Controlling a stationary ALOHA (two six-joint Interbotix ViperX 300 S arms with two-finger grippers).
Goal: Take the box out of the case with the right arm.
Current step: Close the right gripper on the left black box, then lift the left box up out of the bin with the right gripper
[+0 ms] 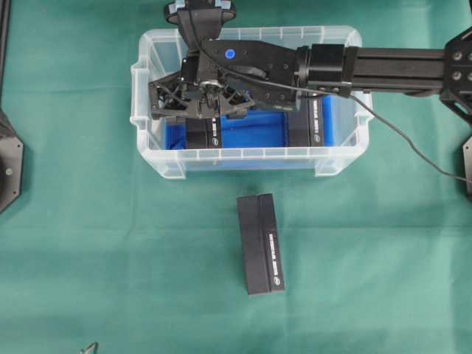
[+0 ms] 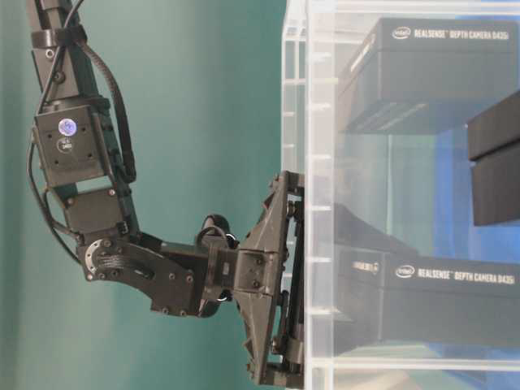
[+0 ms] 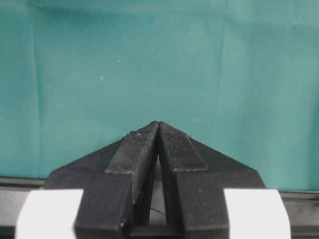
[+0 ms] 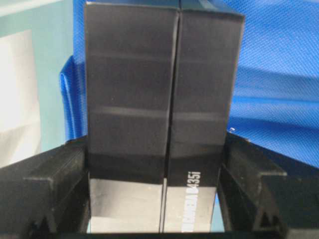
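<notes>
Your right gripper is pinching a black box inside the case; lifting crooked risks catching the rim.

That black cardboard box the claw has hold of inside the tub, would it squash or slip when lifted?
The long black cardboard box probably stays stiff: its edges look crisp between the right end effector fingers. Its glossy faces might slip. Likely light, though contents are hidden.
</notes>
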